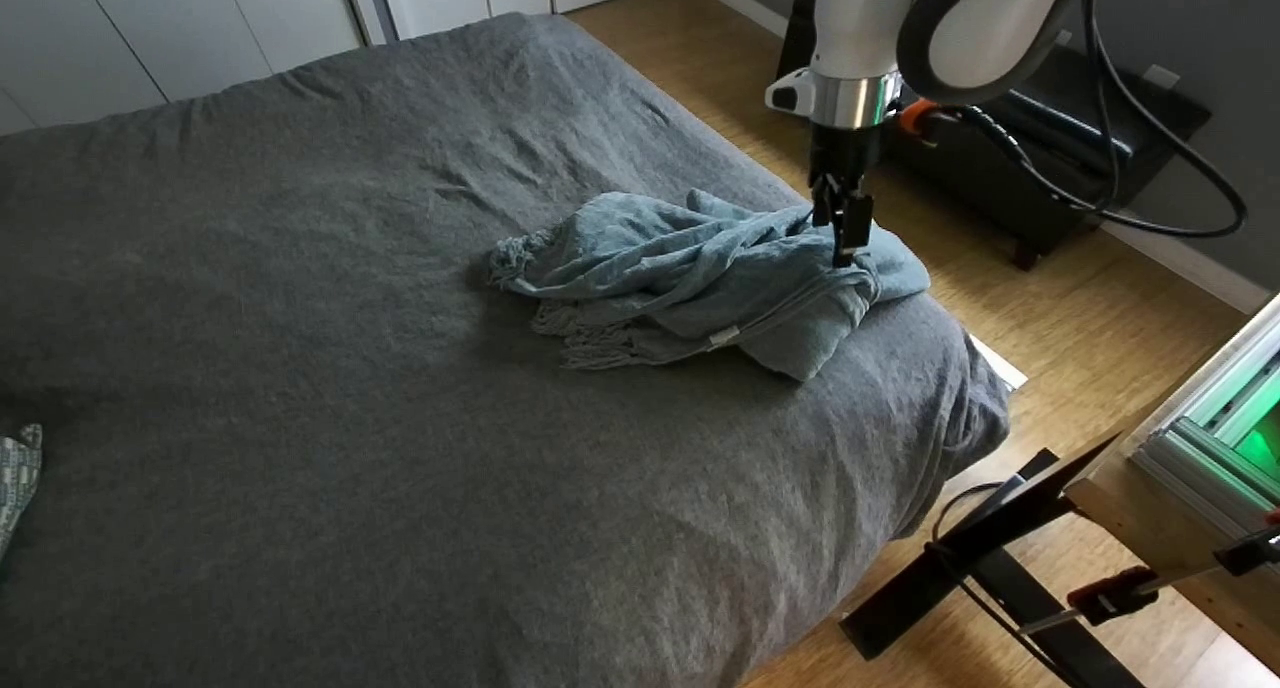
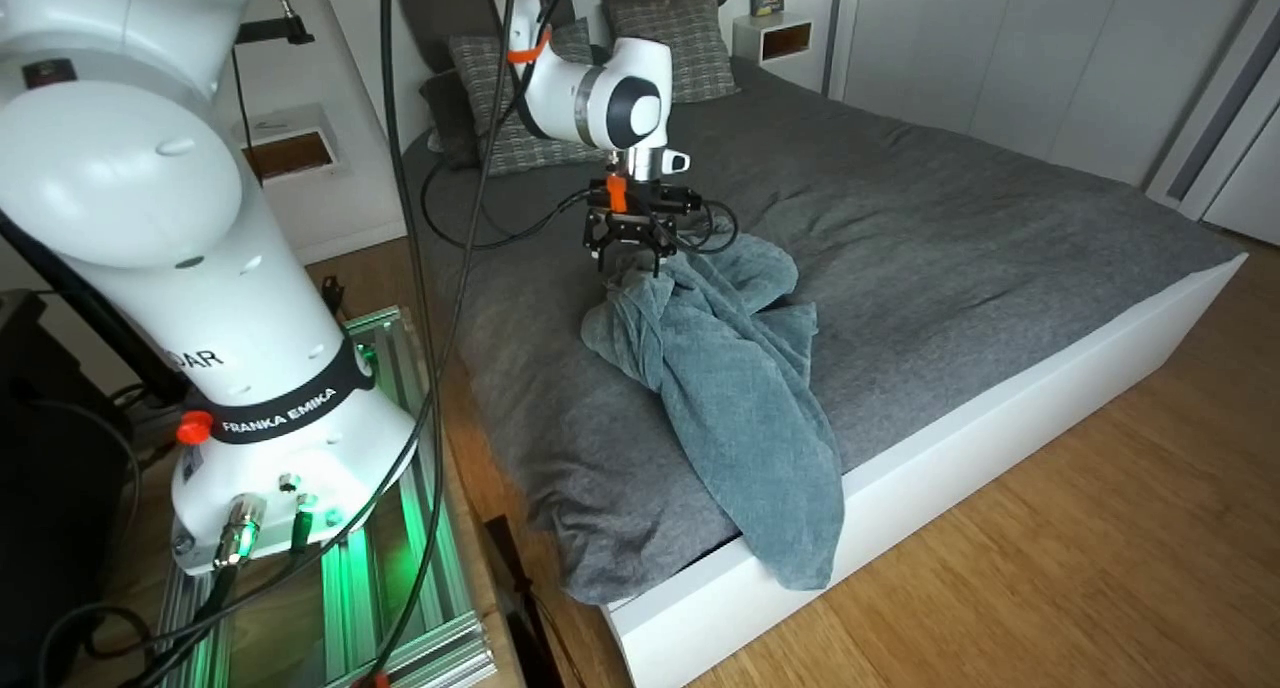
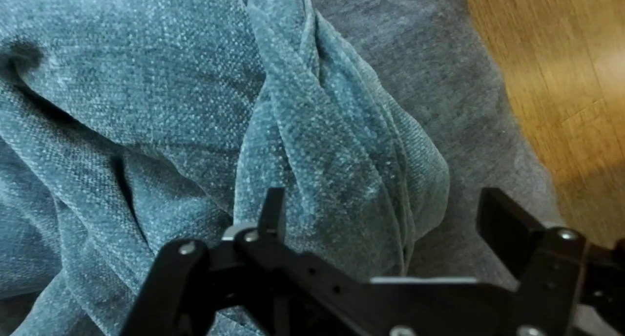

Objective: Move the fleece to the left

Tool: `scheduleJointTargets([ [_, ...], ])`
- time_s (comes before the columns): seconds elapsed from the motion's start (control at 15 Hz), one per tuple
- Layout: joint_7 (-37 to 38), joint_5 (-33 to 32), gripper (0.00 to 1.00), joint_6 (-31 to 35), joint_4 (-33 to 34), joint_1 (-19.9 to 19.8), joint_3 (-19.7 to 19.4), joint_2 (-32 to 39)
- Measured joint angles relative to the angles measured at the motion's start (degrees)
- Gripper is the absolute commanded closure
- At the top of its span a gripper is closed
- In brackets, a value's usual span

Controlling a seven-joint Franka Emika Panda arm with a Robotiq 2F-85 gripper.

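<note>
The fleece is a crumpled blue-grey blanket with fringed edges (image 1: 690,288). It lies on the grey bed near its edge and drapes over the white frame, as an exterior view shows (image 2: 750,398). My gripper (image 1: 840,243) is above the end of the fleece nearest the robot base, pointing down, and also shows there in an exterior view (image 2: 628,266). In the wrist view the fleece (image 3: 161,82) fills the left and middle. The gripper (image 3: 382,199) is open with nothing held. Its left finger is over the folds, its right finger over bare bedding. Whether the fingertips touch cloth cannot be told.
The bed (image 1: 350,398) has a white frame (image 2: 960,438) along one edge. Patterned pillows (image 2: 690,48) lie at its head. The robot base (image 2: 290,448) stands on a metal-framed table beside the bed. Cables (image 2: 440,368) hang by the arm. A dark bench (image 1: 1060,118) stands on the floor.
</note>
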Motion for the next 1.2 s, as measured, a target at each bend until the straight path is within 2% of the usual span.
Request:
scheduleJointTargets([
  [0.2, 5.7, -4.0, 0.02, 0.0, 3.2, 2.8, -2.6, 3.0],
  [0.27, 7.2, -5.2, 0.23, -0.1, 4.2, 3.6, -3.4, 3.8],
  [0.4, 8.8, -6.5, 0.31, -0.1, 6.1, 4.6, -4.1, 5.3],
  [0.87, 9.0, -6.7, 0.81, -0.1, 11.1, 4.6, -3.9, 9.7],
  [1.07, 9.0, -6.7, 0.99, -0.2, 11.7, 4.5, -3.4, 10.2],
  [1.2, 9.0, -6.7, 1.0, -0.2, 11.9, 4.5, -3.0, 10.2],
])
